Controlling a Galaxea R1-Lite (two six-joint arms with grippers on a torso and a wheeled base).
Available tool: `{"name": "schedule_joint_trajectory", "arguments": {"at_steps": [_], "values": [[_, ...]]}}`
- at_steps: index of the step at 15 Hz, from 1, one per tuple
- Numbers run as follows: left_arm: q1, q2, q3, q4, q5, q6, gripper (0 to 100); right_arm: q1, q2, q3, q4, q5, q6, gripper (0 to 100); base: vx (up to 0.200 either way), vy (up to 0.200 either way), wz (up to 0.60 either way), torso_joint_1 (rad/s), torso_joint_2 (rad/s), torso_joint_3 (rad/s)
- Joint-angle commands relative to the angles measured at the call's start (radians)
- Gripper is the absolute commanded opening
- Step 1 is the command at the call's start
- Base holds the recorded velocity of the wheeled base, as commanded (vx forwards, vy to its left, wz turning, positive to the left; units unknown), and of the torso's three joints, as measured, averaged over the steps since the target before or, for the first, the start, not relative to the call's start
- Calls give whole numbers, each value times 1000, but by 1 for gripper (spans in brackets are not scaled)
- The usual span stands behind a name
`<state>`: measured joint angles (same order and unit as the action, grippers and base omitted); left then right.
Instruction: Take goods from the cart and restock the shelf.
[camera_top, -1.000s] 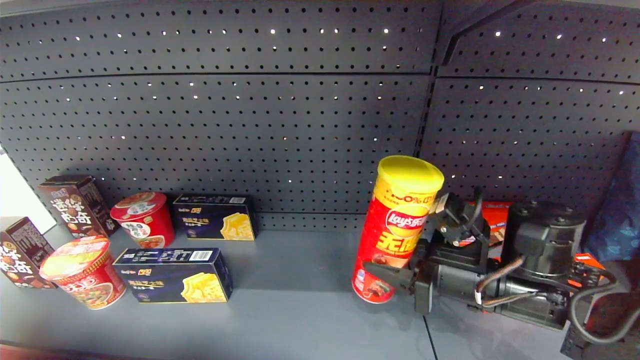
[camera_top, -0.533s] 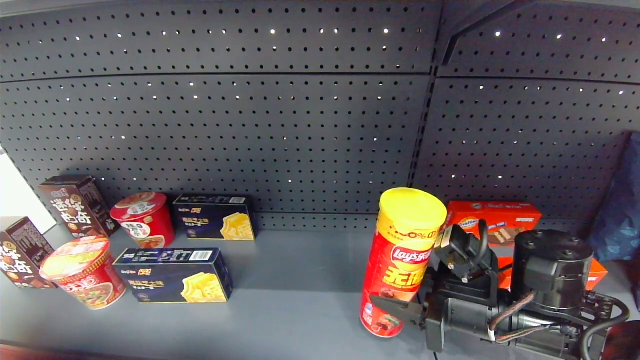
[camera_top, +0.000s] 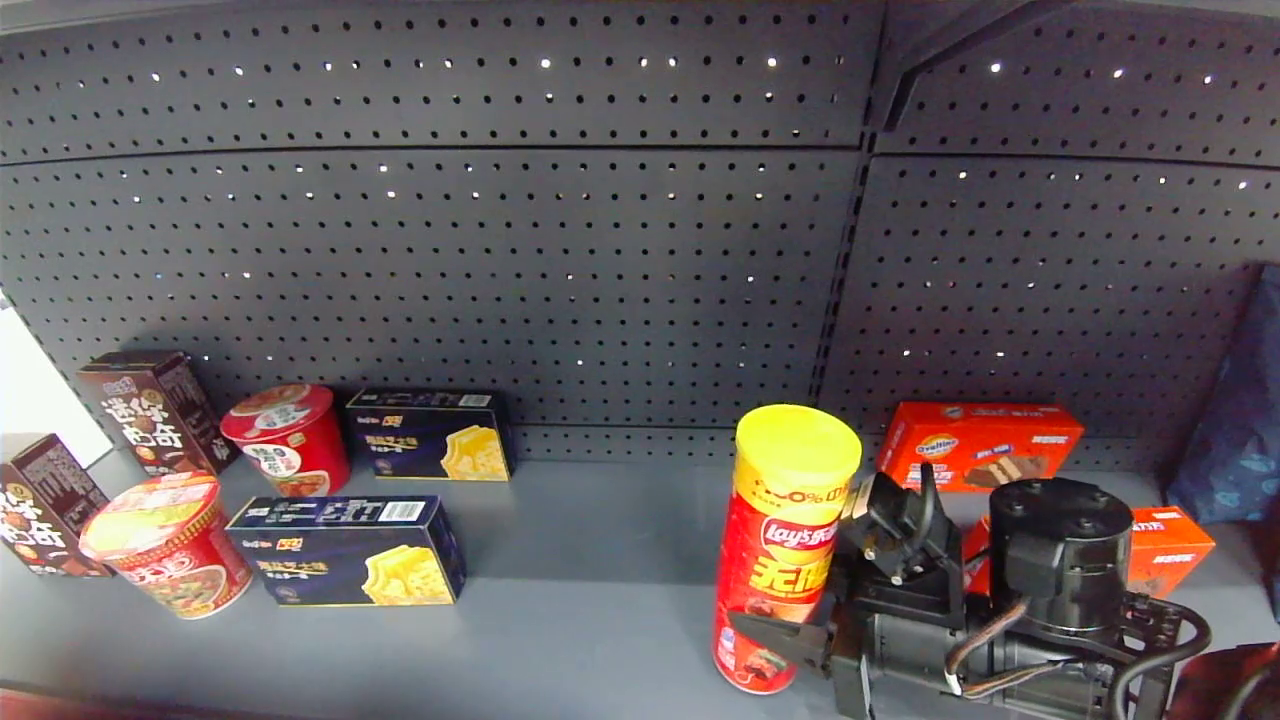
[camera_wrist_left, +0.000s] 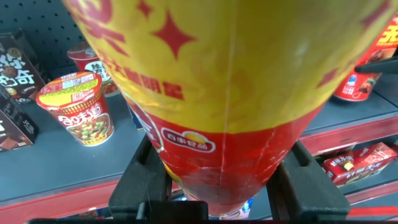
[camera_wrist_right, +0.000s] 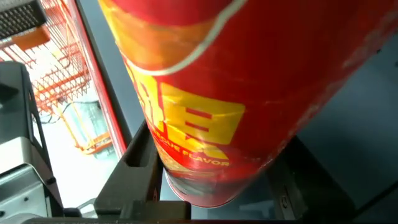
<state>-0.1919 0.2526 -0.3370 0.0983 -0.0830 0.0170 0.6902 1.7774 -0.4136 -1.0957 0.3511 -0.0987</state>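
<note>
Right gripper: I saw its jaws pinching the chips can, upright between them.
Left gripper: jaws clamped a second can.

Head camera overlooks the shelf; both wrist cameras sit close, the left sharing the noodle cup.

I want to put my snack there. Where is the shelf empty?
The middle of the shelf is bare, between the blue boxes and the chip can. The left end with noodle cups is crowded, and orange boxes fill the right.
</note>
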Motion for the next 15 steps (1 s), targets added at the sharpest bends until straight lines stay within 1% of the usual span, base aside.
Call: {"name": "schedule_joint_trajectory", "arguments": {"at_steps": [1,4,10,11,15], "values": [[0,-1,0,0,0,0,0,0,34,-2,-4,2,-1,0,0,0,0,0,0,0],[0,-1,3,0,0,0,0,-1,63,3,-38,0,-1,0,0,0,0,0,0,0],[0,-3,4,0,0,0,0,-5,86,1,-44,2,-1,0,0,0,0,0,0,0],[0,-3,3,0,0,-2,0,-1,86,3,-47,0,-3,100,0,0,0,0,0,0],[-1,-4,0,0,0,-2,0,-3,65,21,-50,-6,-1,100,0,0,0,0,0,0]]}}
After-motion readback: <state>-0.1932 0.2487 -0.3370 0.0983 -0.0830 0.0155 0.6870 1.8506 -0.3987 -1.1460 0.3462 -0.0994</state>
